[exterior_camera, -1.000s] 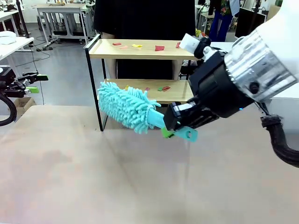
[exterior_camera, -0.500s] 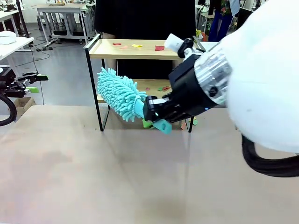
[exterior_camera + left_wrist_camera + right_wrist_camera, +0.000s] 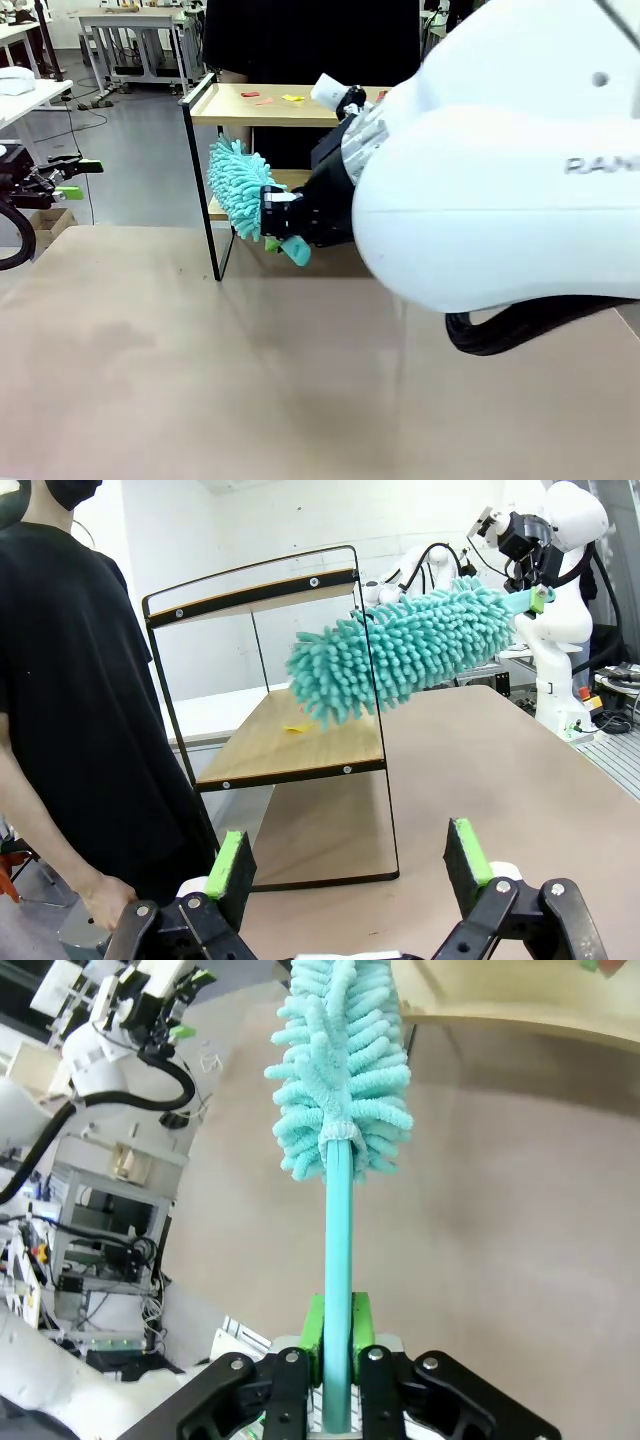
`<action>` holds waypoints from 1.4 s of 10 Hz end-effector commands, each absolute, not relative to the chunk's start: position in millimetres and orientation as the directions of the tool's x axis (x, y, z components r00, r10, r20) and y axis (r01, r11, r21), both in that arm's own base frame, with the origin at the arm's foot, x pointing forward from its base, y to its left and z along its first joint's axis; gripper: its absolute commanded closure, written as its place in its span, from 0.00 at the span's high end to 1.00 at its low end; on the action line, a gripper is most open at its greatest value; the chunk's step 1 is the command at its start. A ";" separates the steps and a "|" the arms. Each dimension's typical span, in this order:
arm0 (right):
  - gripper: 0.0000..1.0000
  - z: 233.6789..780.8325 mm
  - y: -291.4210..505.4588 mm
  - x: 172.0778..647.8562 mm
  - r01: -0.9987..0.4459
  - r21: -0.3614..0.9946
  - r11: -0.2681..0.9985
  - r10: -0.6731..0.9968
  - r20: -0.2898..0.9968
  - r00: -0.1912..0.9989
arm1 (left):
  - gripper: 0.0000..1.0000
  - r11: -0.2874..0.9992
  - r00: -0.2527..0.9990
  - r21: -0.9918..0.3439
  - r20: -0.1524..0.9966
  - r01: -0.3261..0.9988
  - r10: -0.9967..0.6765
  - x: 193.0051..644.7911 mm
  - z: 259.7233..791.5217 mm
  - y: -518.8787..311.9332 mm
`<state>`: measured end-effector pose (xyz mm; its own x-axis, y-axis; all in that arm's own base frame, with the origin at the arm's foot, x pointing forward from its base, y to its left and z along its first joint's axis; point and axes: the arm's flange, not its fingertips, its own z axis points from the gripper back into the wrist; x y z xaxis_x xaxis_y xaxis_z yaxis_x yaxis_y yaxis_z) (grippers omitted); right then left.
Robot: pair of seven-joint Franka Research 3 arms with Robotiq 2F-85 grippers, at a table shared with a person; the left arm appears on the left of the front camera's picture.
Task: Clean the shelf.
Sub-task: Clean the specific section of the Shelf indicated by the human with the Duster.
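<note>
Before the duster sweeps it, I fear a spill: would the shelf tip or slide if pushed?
The shelf is probably light: a thin metal frame and two wooden boards. A shove high up might tip or slide it on the smooth table. The duster has a soft, fluffy head, so it likely pushes gently.

The right arm (image 3: 500, 170) is crowding most of the shelf's (image 3: 235, 108) near side. The teal duster (image 3: 235, 190) it is carrying (handle pinched tight in the right gripper (image 3: 338, 1335)) is hanging at the shelf's left end, level with the gap between the two boards. A person (image 3: 300, 40) is standing close behind the shelf, while the table (image 3: 150, 380) in front of the shelf is lying bare and the wide-spread left gripper (image 3: 350, 855) is hovering well to the shelf's left.
</note>
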<state>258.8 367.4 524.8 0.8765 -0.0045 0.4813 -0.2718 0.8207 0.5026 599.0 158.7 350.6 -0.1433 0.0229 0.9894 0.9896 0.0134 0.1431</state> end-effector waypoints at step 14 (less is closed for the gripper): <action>0.13 504.4 422.2 330.0 -0.144 0.521 0.842 -0.192 0.537 0.821 | 1.00 0.007 -0.155 0.155 0.988 0.988 0.018 597.8 352.8 158.6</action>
<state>333.1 427.4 500.2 0.8257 -0.1939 0.5297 -0.1358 0.8431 0.5203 598.9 158.7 350.5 -0.1432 0.0230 0.9894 0.9896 0.0134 0.1429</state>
